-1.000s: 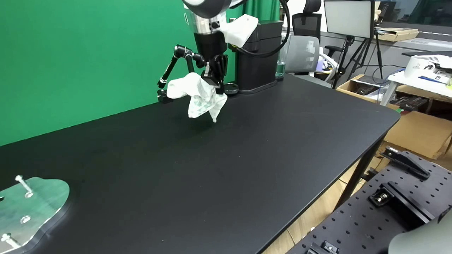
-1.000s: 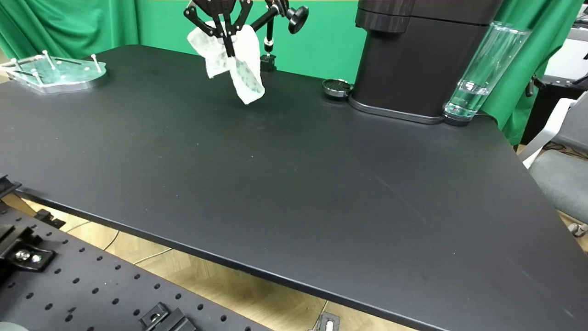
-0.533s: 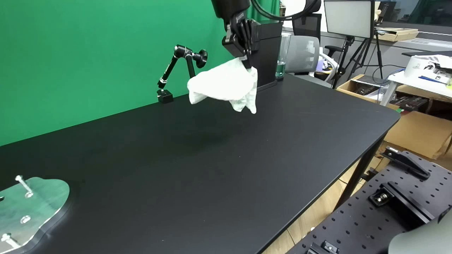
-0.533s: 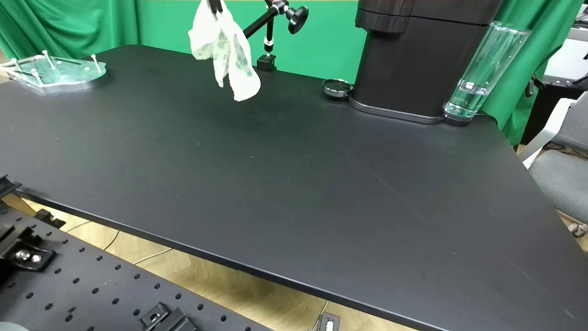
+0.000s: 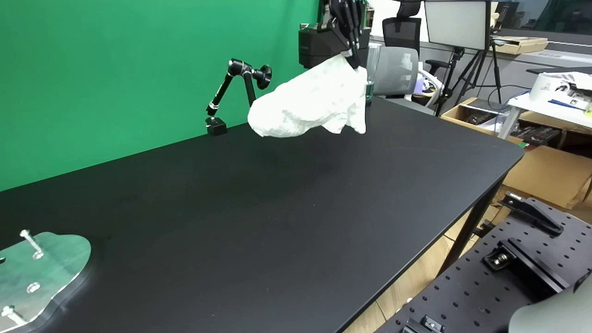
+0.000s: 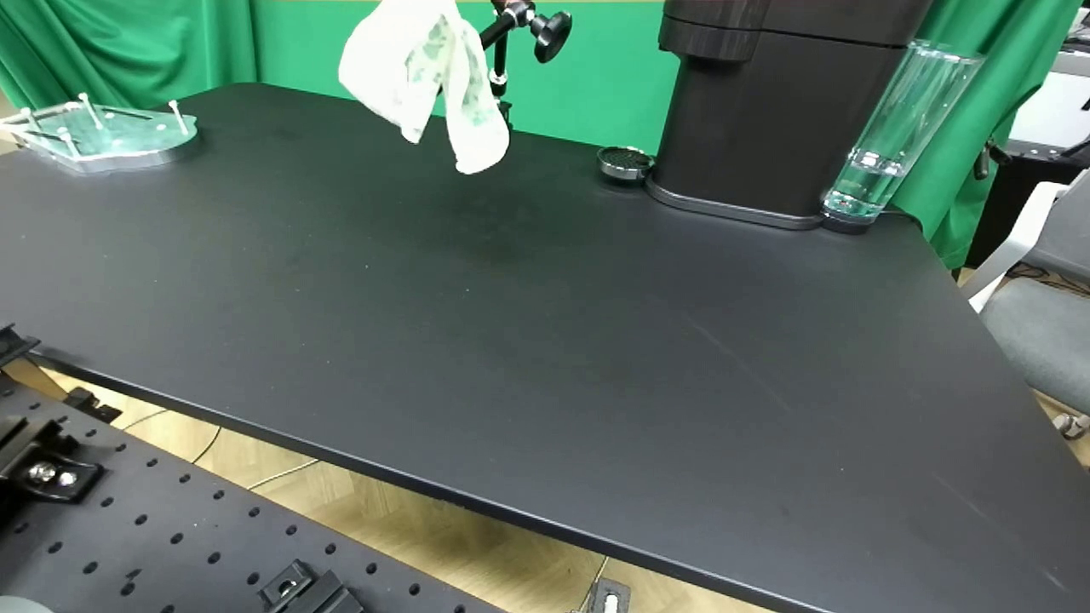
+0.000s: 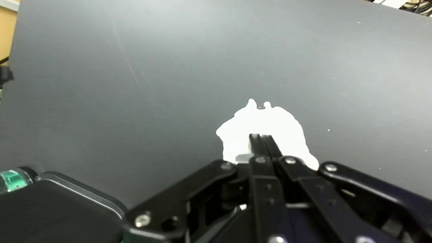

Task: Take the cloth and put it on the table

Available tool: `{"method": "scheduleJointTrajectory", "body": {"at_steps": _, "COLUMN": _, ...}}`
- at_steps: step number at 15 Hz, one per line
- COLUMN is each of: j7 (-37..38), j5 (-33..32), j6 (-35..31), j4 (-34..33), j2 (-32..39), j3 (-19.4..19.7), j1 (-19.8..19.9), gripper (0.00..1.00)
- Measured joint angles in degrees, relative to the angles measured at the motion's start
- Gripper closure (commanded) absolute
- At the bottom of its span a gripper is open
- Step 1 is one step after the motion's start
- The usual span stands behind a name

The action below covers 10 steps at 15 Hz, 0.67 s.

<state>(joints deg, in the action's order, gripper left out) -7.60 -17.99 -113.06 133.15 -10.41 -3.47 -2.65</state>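
Note:
The white cloth (image 5: pixel 310 101) hangs above the black table (image 5: pixel 259 217) in an exterior view. My gripper (image 5: pixel 355 64) is shut on its upper right part there, and the cloth trails down to the left. In an exterior view the cloth (image 6: pixel 426 68) shows faint green marks and hangs in two lobes; the gripper is out of that frame at the top. In the wrist view the two fingers of the gripper (image 7: pixel 261 136) are pressed together, with the overexposed cloth (image 7: pixel 283 125) spread around and beyond the tips. The cloth is clear of the table (image 6: pixel 545 358).
A black machine (image 6: pixel 766 128) with a clear water tank (image 6: pixel 894 136) stands at the back edge. A small round metal dish (image 6: pixel 624 163) sits beside it. A jointed black clamp arm (image 5: pixel 238 69) is at the back. A clear plate with posts (image 5: pixel 55 254) is at the table's far end.
My gripper has risen and moved right in an exterior view, carrying the cloth higher off the table. The cloth has swung and now spreads wider. The gripper has left the frame of an exterior view.

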Motion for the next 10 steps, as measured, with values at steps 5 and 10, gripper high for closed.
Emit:
{"method": "scheduleJointTrajectory", "body": {"at_steps": 5, "j7": 2.4, "j5": -0.1, "j6": -1.9, "j4": 0.0, "j2": 4.7, "j3": 1.7, "j1": 2.3, "gripper": 0.99}}
{"method": "scheduleJointTrajectory", "body": {"at_steps": 10, "j7": 5.0, "j5": -0.2, "j6": -1.9, "j4": 0.5, "j2": 7.6, "j3": 3.3, "j1": 3.8, "gripper": 0.99}}
